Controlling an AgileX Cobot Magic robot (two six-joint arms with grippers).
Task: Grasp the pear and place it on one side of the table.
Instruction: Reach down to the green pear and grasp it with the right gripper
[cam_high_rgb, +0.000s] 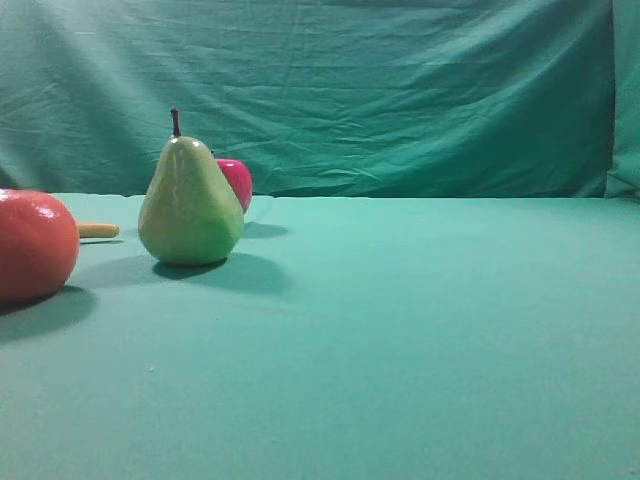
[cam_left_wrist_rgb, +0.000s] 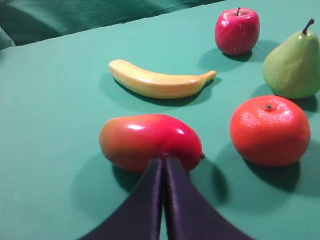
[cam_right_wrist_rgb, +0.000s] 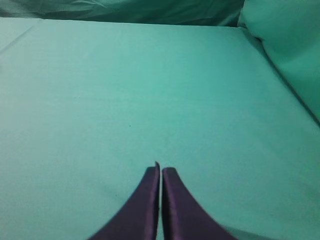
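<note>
Pear (cam_high_rgb: 190, 205) upright on table (cam_high_rgb: 420, 330), before apple (cam_high_rgb: 237, 182).

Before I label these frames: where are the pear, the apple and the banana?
pear (cam_high_rgb: 190, 205): exterior high view, middle of its green body.
apple (cam_left_wrist_rgb: 237, 31): left wrist view, centre of its red side.
banana (cam_left_wrist_rgb: 157, 82): left wrist view, middle of its yellow length.

A red apple (cam_left_wrist_rgb: 237, 31), a yellow banana (cam_left_wrist_rgb: 160, 81), a big orange fruit (cam_left_wrist_rgb: 270, 131) and a red mango (cam_left_wrist_rgb: 150, 142) lie apart. A wrinkled green cloth (cam_high_rgb: 400, 90) hangs behind.
</note>
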